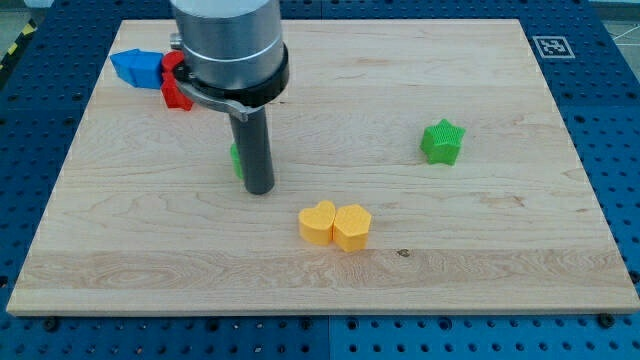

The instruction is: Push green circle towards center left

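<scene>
1. The wooden board (330,270) fills most of the view and rests on a blue perforated table (610,60).
2. The arm's grey cylindrical housing (228,45) enters from the view's top, left of centre. A dark rod descends from it.
3. My tip (260,189) rests on the board. The arm carries no hand or jaws; the rod grasps nothing.
4. The green circle (235,158) is mostly hidden behind the rod. Only a sliver shows at the rod's left edge, just above my tip; contact cannot be confirmed.
5. Two yellow blocks, a heart (318,223) and a hexagon-like block (352,227), touch each other below and right of my tip.
6. The green star (442,141) sits well apart, at the view's right.
7. A blue block (137,68) and a red block (175,85) touch at the upper left; their shapes are unclear.
</scene>
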You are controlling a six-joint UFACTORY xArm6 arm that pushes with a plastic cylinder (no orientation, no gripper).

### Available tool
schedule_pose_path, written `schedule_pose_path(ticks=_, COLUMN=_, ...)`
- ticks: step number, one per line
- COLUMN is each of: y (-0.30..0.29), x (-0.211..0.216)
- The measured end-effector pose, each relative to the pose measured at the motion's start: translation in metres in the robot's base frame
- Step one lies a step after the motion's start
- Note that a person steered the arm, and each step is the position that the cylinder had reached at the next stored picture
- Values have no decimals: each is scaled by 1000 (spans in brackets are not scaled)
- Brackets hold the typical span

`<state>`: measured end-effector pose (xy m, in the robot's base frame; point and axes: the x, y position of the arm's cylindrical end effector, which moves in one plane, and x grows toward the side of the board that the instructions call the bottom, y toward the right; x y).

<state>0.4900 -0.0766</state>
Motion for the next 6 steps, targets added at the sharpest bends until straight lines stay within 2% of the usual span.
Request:
schedule_pose_path(ticks=2, y=49, x=-5)
schedule_pose_path(ticks=6, y=3, x=-34)
